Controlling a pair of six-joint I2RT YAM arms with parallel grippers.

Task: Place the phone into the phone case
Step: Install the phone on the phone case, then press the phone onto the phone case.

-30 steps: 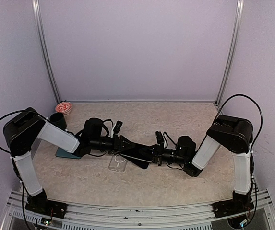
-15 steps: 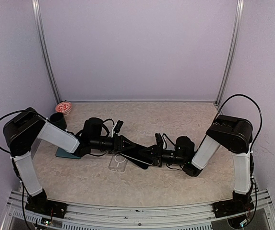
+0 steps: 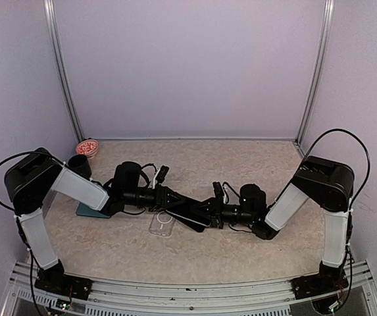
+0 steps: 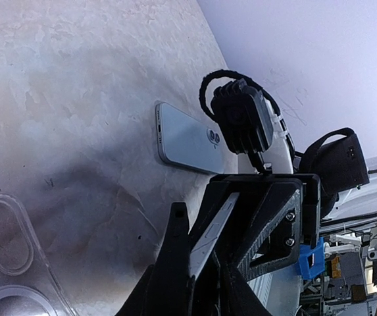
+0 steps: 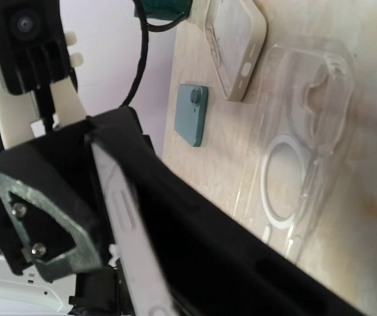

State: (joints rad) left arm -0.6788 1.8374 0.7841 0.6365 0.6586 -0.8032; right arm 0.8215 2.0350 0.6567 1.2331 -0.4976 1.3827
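Operator: Where is the phone [image 3: 189, 216]?

Spotter: Off the table, mid-workspace, bridged between the two arms. From above, its long axis runs roughly ten o'clock to four o'clock. It looks tilted, with a silver side rail uppermost.

Operator: Fingers?

Spotter: The left gripper [image 3: 170, 199] is part open at the ten o'clock end and the right gripper [image 3: 208, 214] is opening at the four o'clock end. Each wrist view shows the rail between dark fingers.

Operator: And the phone case [image 3: 162, 225]?

Spotter: It lies flat on the table and it is clear, with bare tabletop showing through, so it is empty. It sits at seven o'clock from the phone's middle and at six o'clock from the left gripper, just beside it. From the right gripper it lies toward eight o'clock and farther off, so the left arm is nearer.

Operator: Alignment?

Spotter: The case's long axis runs near twelve to six, crossing the phone's. I'd judge the phone must swing round and level out before it goes down.

Operator: Other containers?

Spotter: A red-and-white bowl [image 3: 86, 155] and a black cup [image 3: 76, 170] stand at the table's ten o'clock corner. I cannot tell what is in them.
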